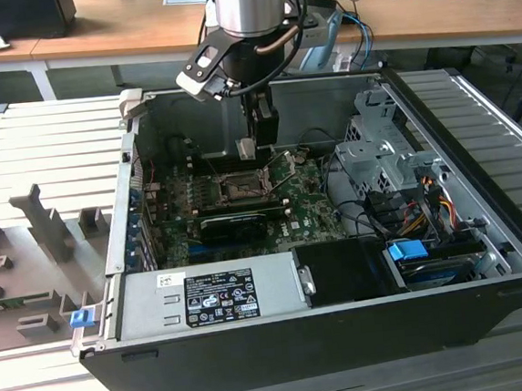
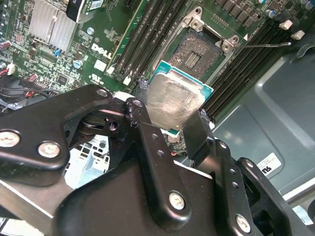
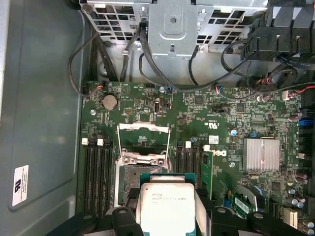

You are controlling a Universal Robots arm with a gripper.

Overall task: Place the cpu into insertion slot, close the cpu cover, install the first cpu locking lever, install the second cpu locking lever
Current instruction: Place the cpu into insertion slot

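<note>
A: One chip, the cpu (image 2: 174, 101), is pinched between the two black fingers (image 2: 197, 129) of the gripper (image 2: 170, 117), which grip it by opposite edges.

B: And where does it hang?

A: Over the insertion slot (image 3: 129, 182), clear of it. In the exterior view the arm (image 1: 246, 5) comes straight down into the open computer case (image 1: 284, 349), with the gripper (image 1: 255, 127) pointing down and the cpu (image 1: 247, 147) above the board.

B: What lies around it?

A: In the first wrist view the cpu cover (image 3: 144, 127) is swung open on the far side of the slot. Rows of long black memory slots (image 3: 96, 172) run along both sides. A thin metal lever (image 2: 266, 45) sticks out beside the slot (image 2: 197, 51) in the second wrist view. Further out there is a ribbed heat sink (image 3: 261, 155), a metal drive cage (image 1: 376, 149) with cables, and a grey power supply (image 1: 206, 296).

B: Which way does the chip face?

A: Its pale metal top faces up toward the wrist cameras. It is square, so it has no long axis. In the first wrist view the edges of the cpu (image 3: 165, 206) run parallel to the slot's edges.
</note>
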